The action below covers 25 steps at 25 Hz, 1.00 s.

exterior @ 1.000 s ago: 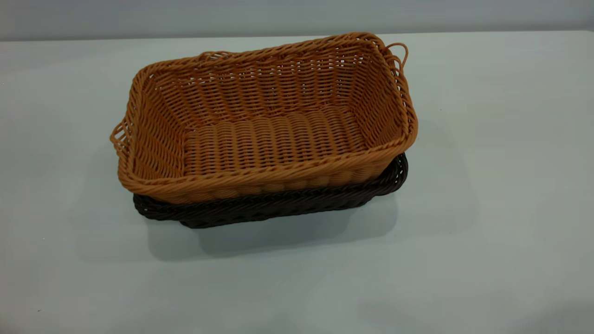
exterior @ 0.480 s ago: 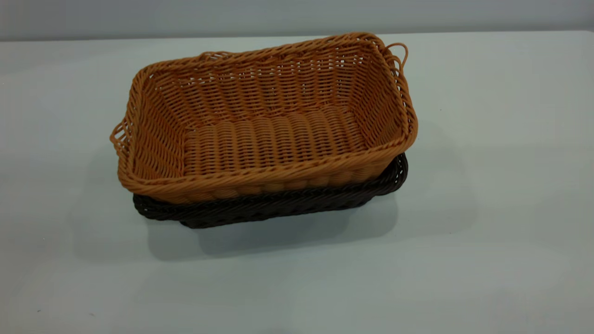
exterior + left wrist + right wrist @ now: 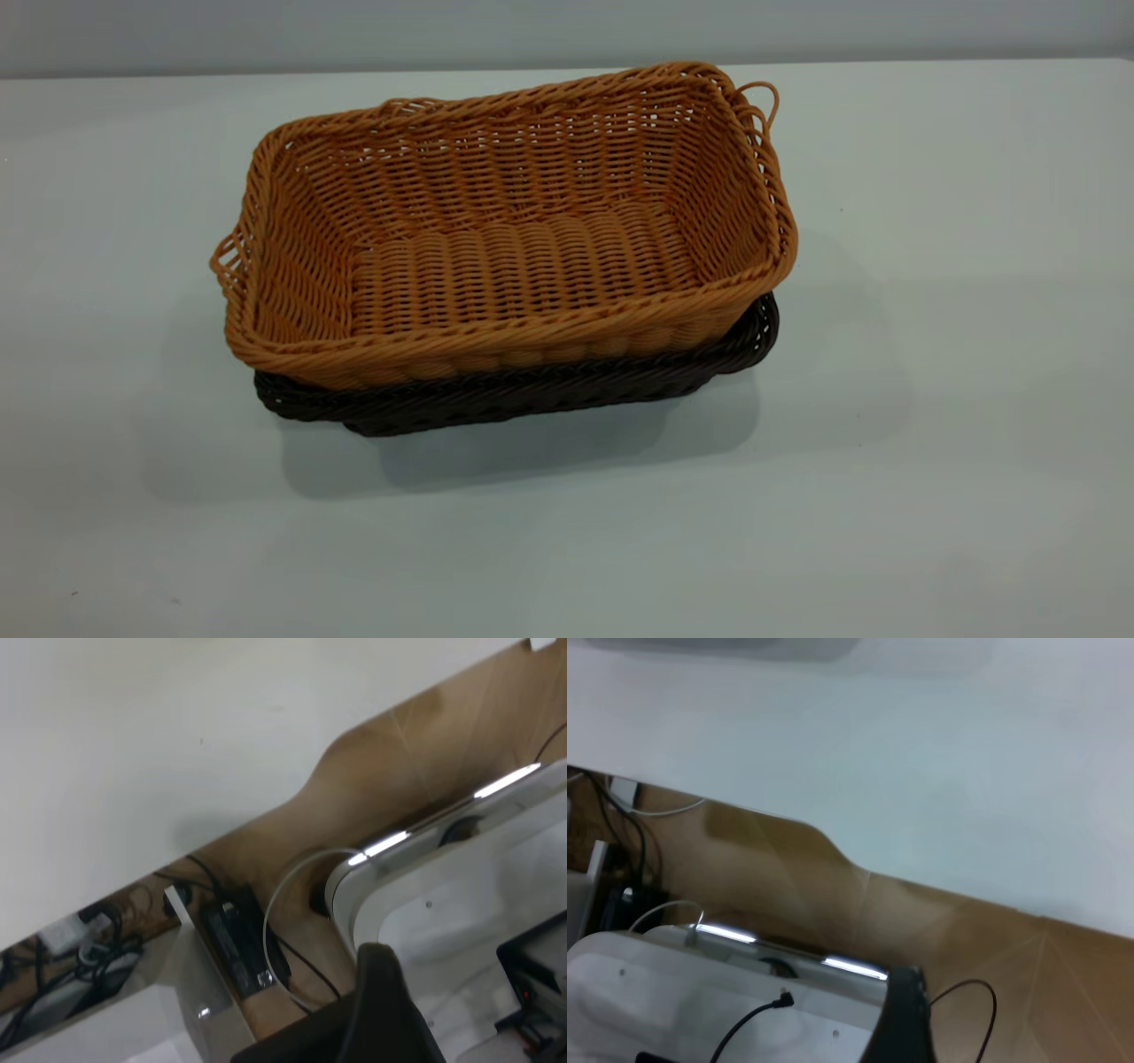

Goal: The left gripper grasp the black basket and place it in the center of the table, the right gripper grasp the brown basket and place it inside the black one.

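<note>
The brown basket [image 3: 496, 221] sits nested inside the black basket [image 3: 532, 390] near the middle of the table [image 3: 930, 354]. Only the black basket's near side and both near corners show below the brown one. Neither gripper shows in the exterior view. My left gripper [image 3: 381, 1010] shows only as a dark part at the edge of the left wrist view, off the table's edge and over the floor. My right gripper [image 3: 908, 1019] shows likewise in the right wrist view, past the table's edge. Neither holds anything that I can see.
The wrist views show the white table's edge [image 3: 221, 828], the brown wooden floor [image 3: 966, 930], white arm bases [image 3: 700, 992] and loose cables [image 3: 275, 930]. A grey wall [image 3: 567, 31] runs behind the table.
</note>
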Available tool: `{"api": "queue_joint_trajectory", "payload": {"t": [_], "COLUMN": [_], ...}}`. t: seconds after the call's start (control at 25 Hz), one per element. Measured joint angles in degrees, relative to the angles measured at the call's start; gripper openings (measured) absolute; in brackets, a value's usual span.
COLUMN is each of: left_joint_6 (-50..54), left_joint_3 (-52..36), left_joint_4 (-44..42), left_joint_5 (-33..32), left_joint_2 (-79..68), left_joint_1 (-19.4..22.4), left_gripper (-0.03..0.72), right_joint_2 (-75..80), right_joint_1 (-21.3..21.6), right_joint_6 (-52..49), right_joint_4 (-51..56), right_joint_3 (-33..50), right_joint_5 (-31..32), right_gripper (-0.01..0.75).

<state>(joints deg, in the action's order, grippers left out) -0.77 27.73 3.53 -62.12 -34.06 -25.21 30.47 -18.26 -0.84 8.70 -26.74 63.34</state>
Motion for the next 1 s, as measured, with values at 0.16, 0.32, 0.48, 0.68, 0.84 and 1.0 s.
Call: {"api": "queue_joint_trajectory", "payload": {"t": [0.16,0.32,0.48,0.68,0.84,1.0], "left_joint_6": [0.0,0.0,0.0,0.0,0.0,0.1], "left_joint_3": [0.0,0.0,-0.1,-0.1,-0.1,-0.1], "left_joint_4": [0.0,0.0,0.0,0.4,0.4,0.4], "left_joint_5": [0.0,-0.1,-0.2,-0.4,-0.5,-0.8], "left_joint_2": [2.3,4.8,7.7,10.5,14.1,19.6], "left_joint_1": [0.0,0.0,0.0,2.4,11.5,20.3], "left_gripper": [0.453,0.453,0.453,0.453,0.453,0.453], "right_joint_2": [-0.1,-0.2,-0.4,-2.1,-7.7,-16.8], "right_joint_1": [0.0,0.0,0.0,6.3,16.4,20.6], "right_joint_6": [0.0,0.0,0.0,0.2,0.3,0.3], "right_joint_4": [0.5,0.8,1.0,1.7,1.6,1.6], "right_joint_3": [0.3,0.3,0.3,0.3,0.3,0.3], "right_joint_5": [0.0,0.0,0.0,-0.1,-0.1,0.0], "right_gripper": [0.565,0.565,0.565,0.565,0.565,0.565]}}
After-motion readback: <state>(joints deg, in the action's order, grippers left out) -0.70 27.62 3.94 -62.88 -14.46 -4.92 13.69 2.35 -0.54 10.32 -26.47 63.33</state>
